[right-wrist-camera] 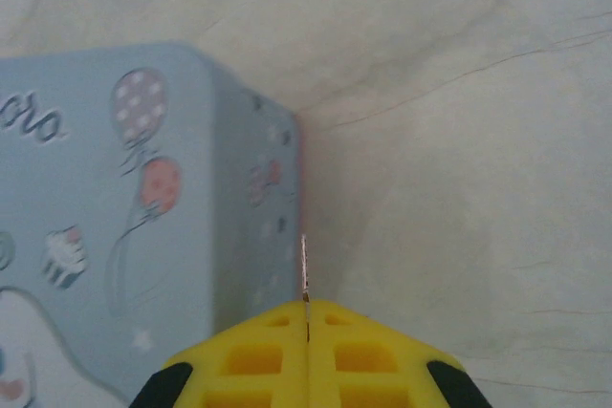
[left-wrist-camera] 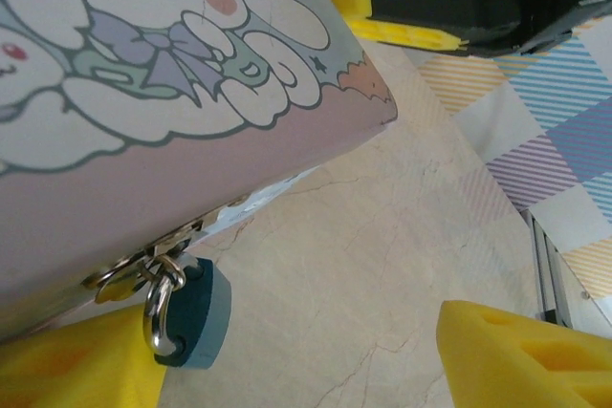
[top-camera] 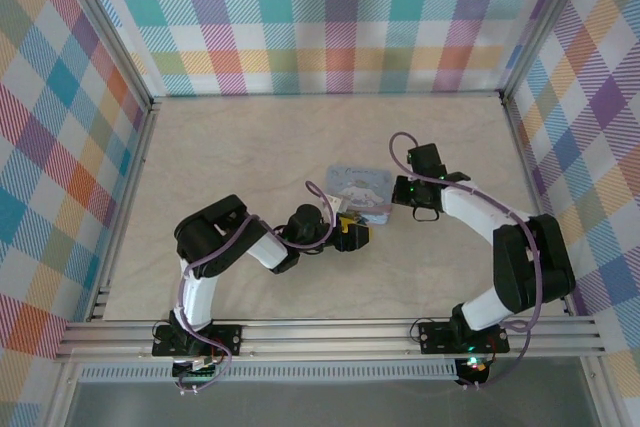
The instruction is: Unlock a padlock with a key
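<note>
The padlock, a small teal-bodied lock with a bright metal shackle, hangs from the hasp on the side of the box, its body dangling clear of the table. The left gripper stands with its fingers wide apart and the padlock between them, one yellow finger just beside the lock and the other well off to the side. The right gripper is pressed together on the key, whose thin pale blade sticks out from between the pads, close to a corner of the box and away from the lock's side. The lock looks rigid, light and smooth, and because it hangs loose on its shackle it will probably swing or spin away at the first push from the key. The best hold is likely across the two flat faces of its body, leaving the bottom edge free; the keyhole cannot be made out here. The key looks stiff but very thin and slick, so it may pivot or slide back in the pads under load; a straight, gentle entry suits it better than force. The box seems light too and may skid if the lock is tugged.
</note>
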Controlling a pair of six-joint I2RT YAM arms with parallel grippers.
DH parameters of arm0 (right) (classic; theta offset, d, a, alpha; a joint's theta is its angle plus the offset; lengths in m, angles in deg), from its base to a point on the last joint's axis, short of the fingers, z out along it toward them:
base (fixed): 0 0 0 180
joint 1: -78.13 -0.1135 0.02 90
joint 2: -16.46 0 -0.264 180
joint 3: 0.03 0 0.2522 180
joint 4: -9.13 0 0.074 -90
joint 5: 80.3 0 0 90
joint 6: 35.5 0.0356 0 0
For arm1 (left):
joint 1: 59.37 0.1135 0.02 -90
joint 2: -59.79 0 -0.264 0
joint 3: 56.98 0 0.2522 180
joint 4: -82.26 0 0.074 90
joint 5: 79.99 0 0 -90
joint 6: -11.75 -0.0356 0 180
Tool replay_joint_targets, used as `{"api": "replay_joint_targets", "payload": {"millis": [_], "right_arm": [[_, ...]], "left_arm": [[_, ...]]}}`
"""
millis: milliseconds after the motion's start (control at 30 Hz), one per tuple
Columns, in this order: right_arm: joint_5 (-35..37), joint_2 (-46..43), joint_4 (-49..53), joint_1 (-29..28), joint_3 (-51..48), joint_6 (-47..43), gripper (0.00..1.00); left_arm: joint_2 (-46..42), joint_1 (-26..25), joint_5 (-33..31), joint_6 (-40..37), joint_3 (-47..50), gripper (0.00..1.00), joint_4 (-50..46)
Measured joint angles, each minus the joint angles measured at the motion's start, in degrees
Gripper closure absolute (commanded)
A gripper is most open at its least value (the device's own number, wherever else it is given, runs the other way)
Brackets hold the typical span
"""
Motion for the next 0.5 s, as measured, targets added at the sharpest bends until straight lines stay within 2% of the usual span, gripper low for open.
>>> {"api": "replay_joint_targets", "payload": {"millis": [200, 467, 500], "right_arm": [[-1.4, -0.2, -3.0, -0.9, -1.5, 1.2, 1.00], [-1.5, -0.9, -4.7, -0.9, -2.8, 1.5, 1.00], [-1.5, -0.9, -4.7, -0.9, -2.8, 1.5, 1.00]], "left_arm": [[0.6, 0.0, 0.0, 0.8, -0.6, 0.23, 0.7], [0.8, 0.0, -0.9, 1.0, -0.8, 0.31, 0.3], [0.8, 0.0, -1.1, 1.0, -0.7, 0.37, 0.2]]}}
